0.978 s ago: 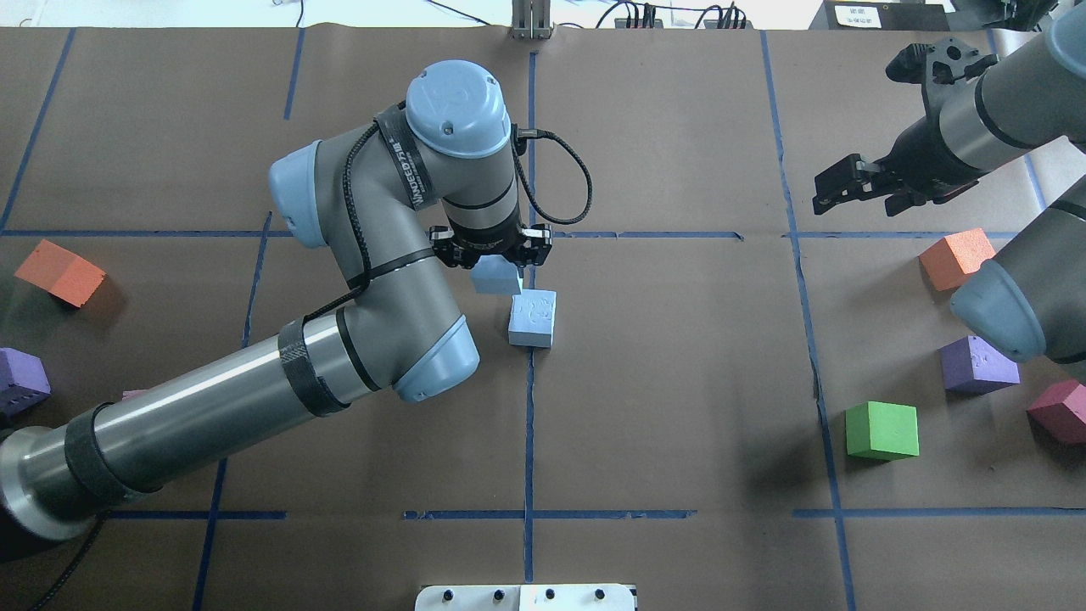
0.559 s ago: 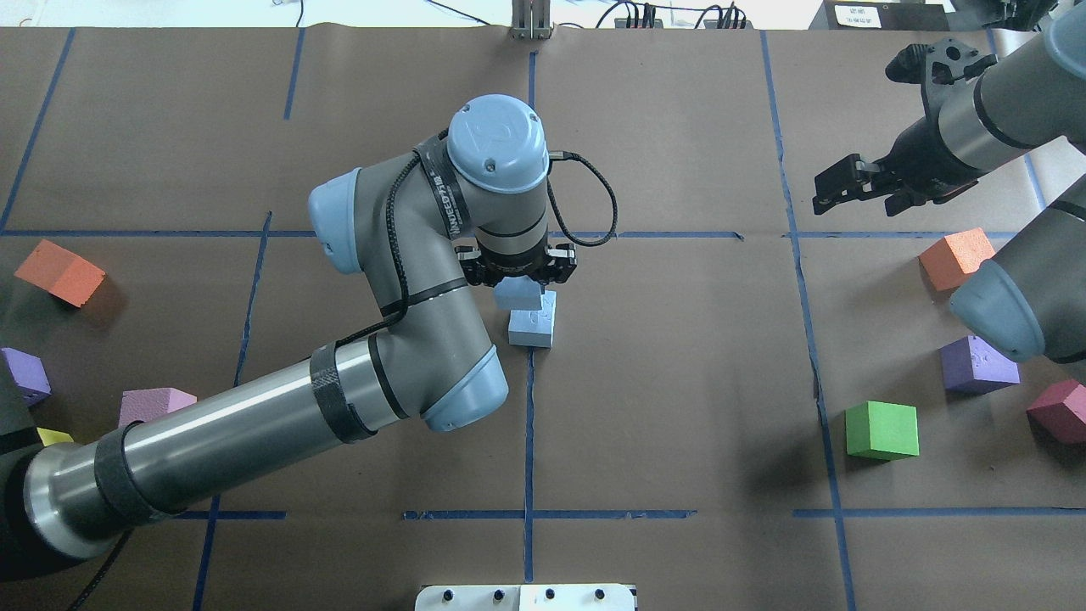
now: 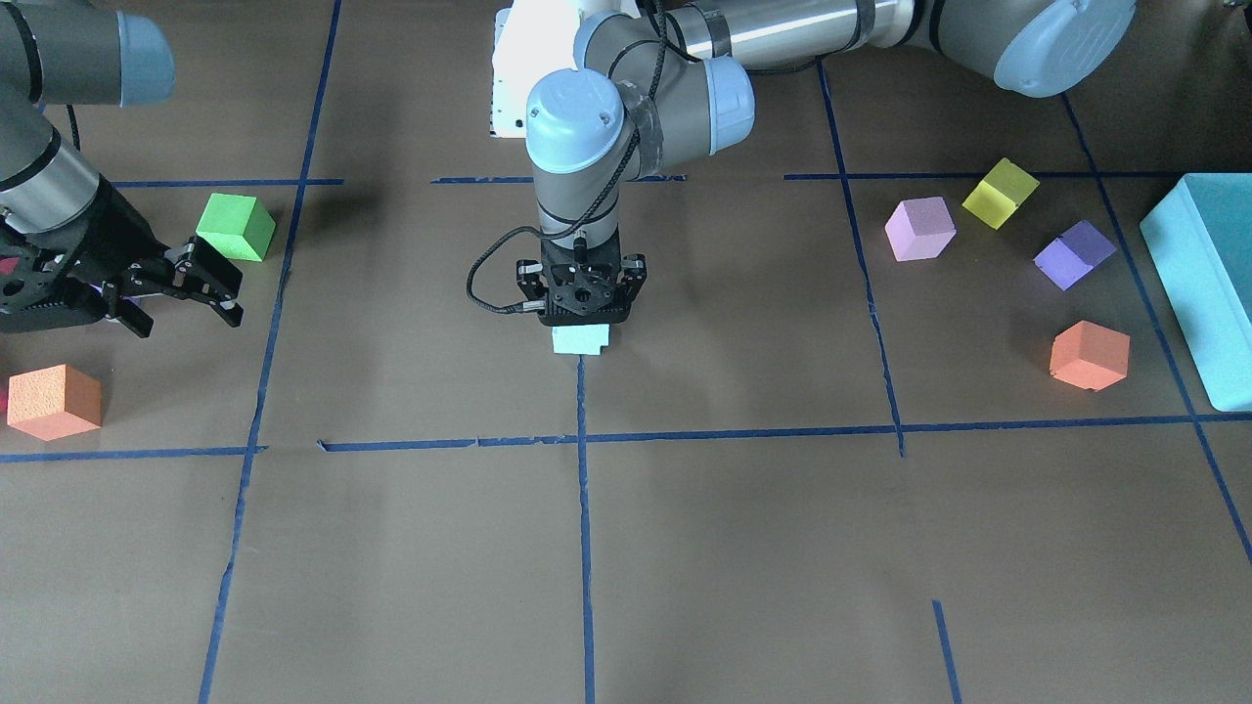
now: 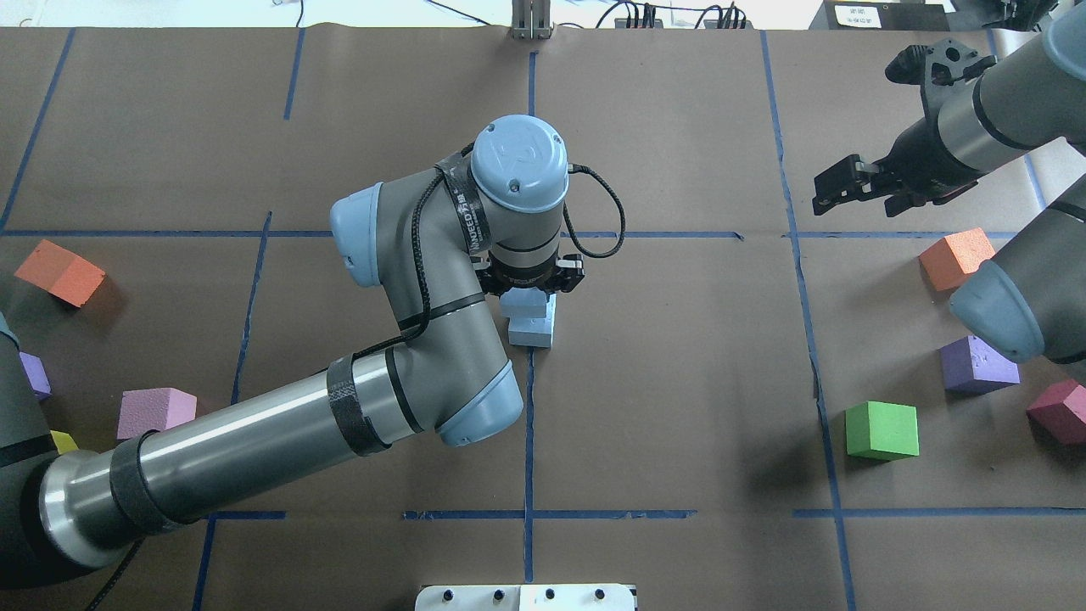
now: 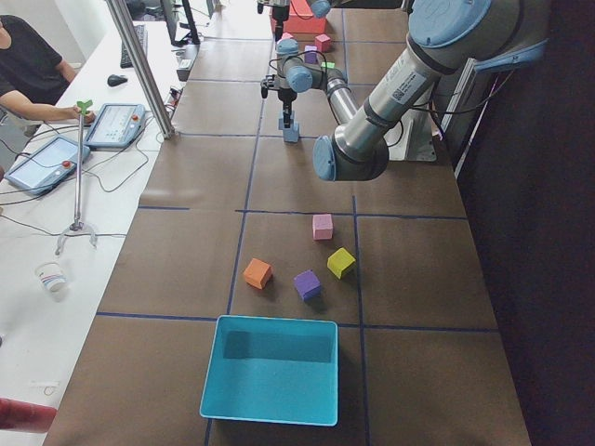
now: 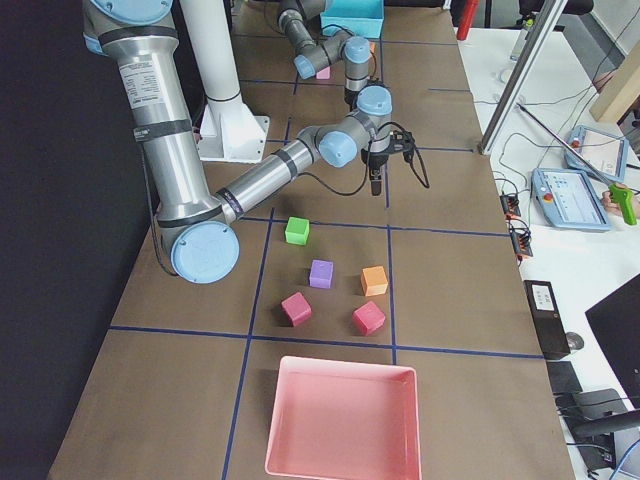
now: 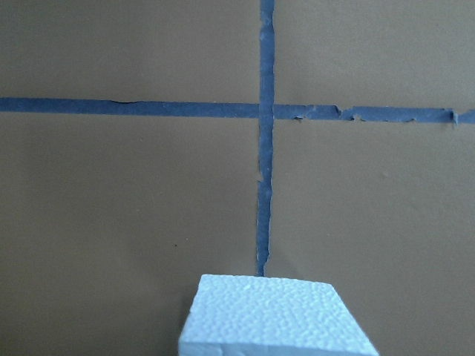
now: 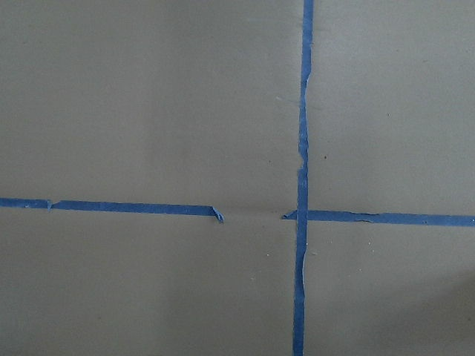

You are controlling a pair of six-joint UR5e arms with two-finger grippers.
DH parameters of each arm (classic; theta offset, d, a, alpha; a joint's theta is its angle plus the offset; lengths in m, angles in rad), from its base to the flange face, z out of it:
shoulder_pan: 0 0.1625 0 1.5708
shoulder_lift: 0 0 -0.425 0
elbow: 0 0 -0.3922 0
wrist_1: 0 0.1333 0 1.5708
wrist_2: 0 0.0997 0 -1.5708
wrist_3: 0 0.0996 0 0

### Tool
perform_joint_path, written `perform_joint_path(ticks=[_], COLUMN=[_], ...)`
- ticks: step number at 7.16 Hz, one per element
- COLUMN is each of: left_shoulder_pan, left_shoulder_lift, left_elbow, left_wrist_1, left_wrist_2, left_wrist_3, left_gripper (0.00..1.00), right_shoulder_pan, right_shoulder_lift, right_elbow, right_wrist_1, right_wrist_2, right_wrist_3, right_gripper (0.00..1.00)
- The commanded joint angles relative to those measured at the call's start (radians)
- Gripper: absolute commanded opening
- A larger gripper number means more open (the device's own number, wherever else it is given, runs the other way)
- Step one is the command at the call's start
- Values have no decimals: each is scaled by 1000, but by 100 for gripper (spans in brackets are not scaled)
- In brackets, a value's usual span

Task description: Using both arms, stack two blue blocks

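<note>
My left gripper (image 4: 529,291) is shut on one pale blue block (image 4: 522,304) and holds it over the second blue block (image 4: 536,329), which lies on the centre tape line. The upper block sits offset toward the far left of the lower one. I cannot tell whether they touch. In the front view the left gripper (image 3: 582,315) points straight down over the blue blocks (image 3: 580,339). The left wrist view shows only the held block's top (image 7: 274,315). My right gripper (image 4: 836,191) is open and empty, hanging over bare paper at the far right; it also shows in the front view (image 3: 210,291).
On the robot's left side lie an orange cube (image 4: 59,271), a pink cube (image 4: 155,410), a purple cube (image 4: 34,373) and a large teal box (image 3: 1203,284). On its right side lie orange (image 4: 956,257), purple (image 4: 977,365), green (image 4: 882,430) and magenta (image 4: 1060,410) cubes and a pink tray (image 6: 340,420).
My left arm has carried its blue block rightward and nearer, from beside the other blue block to over it. The right arm has not moved.
</note>
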State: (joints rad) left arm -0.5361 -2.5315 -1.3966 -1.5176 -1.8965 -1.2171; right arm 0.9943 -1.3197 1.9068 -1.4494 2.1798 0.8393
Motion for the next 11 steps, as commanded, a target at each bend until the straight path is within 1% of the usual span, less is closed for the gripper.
perform_joint_path(ticks=[1, 9, 10, 11], left_shoulder_pan=[4, 28, 28, 28], left_shoulder_lift=[0, -4, -3, 0], left_elbow=[-4, -7, -7, -7], left_wrist_1=[4, 2, 2, 2], left_wrist_2=[1, -3, -1, -1], left_wrist_3=[-2, -1, -1, -1], left_gripper=[31, 34, 34, 37], right_shoulder_pan=[0, -2, -2, 0], right_shoulder_lift=[1, -1, -1, -1], right_elbow=[-2, -12, -14, -14], right_wrist_1=[1, 1, 1, 1], right_wrist_2=[0, 0, 0, 0], right_wrist_3=[1, 1, 0, 1], right_gripper=[100, 100, 100, 100])
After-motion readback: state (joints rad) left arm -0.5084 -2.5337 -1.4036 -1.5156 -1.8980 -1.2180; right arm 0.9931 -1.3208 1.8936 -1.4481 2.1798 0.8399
